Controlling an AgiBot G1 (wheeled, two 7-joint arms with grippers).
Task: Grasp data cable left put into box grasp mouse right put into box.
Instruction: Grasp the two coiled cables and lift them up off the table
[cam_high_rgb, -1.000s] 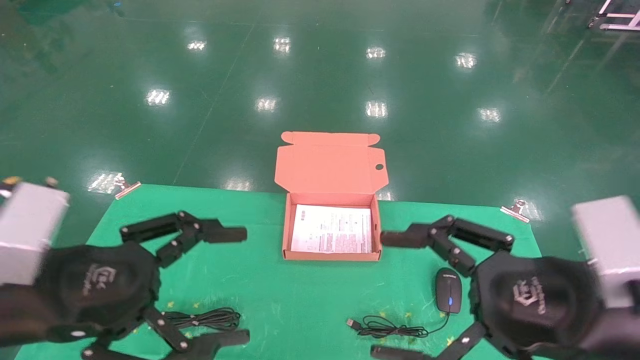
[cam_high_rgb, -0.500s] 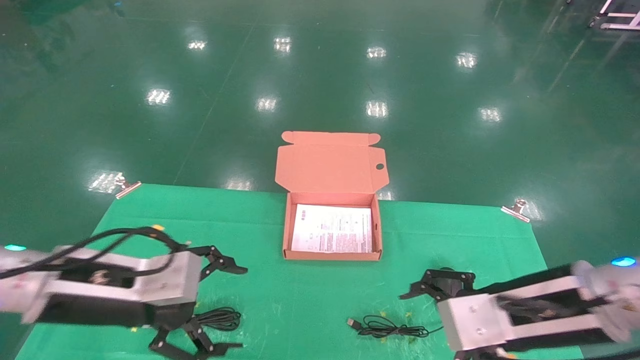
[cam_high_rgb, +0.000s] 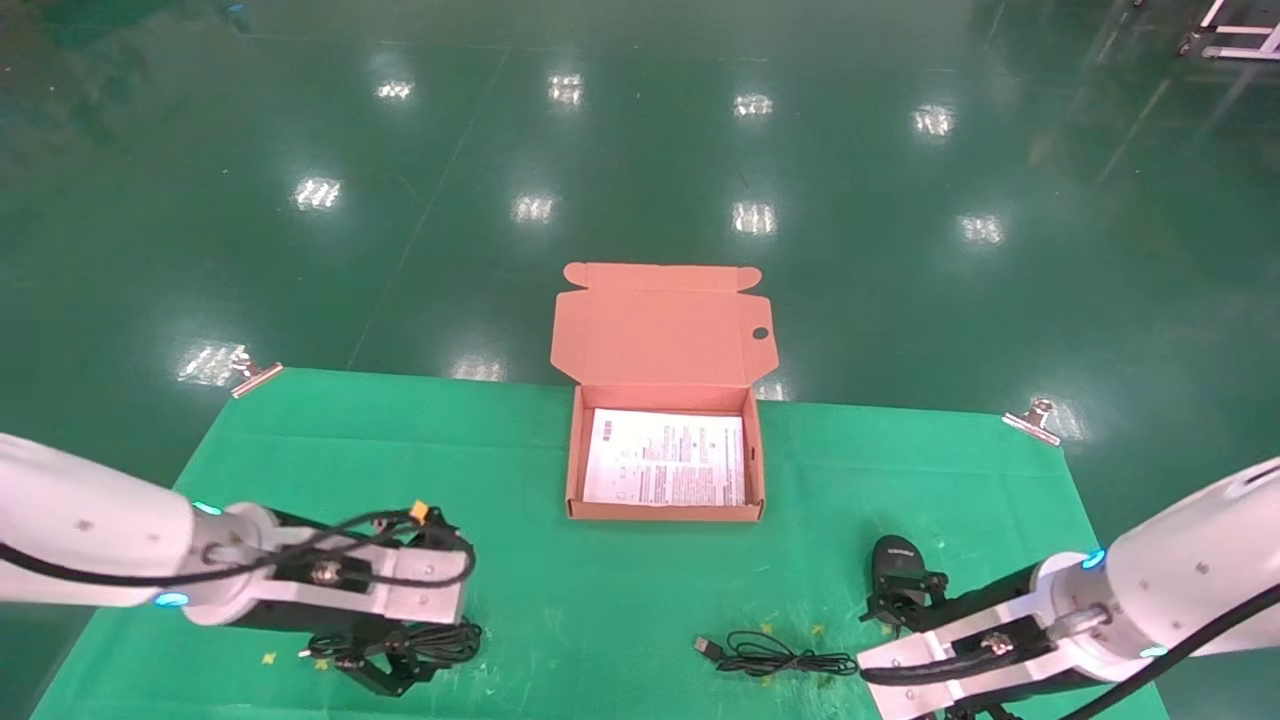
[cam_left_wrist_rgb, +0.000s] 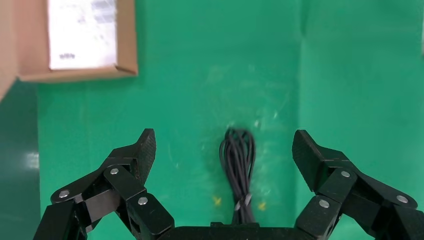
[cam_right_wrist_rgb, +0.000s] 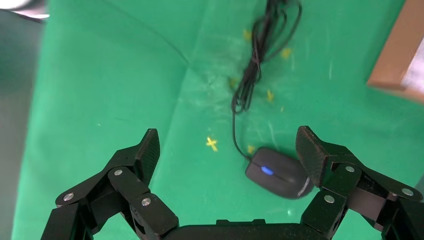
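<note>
We see the left gripper (cam_left_wrist_rgb: 224, 150) spread wide above the data cable (cam_left_wrist_rgb: 238, 172), which lies coiled on the green mat (cam_high_rgb: 600, 600) at the near left. The right gripper (cam_right_wrist_rgb: 227, 150) hangs equally wide over the mouse (cam_right_wrist_rgb: 277, 172) at the near right. The box (cam_high_rgb: 572, 460) sits open between them, farther back.

The coiled black data cable (cam_high_rgb: 425, 640) and black mouse (cam_high_rgb: 897, 572) lie on green cloth near the open orange box (cam_high_rgb: 664, 455).
</note>
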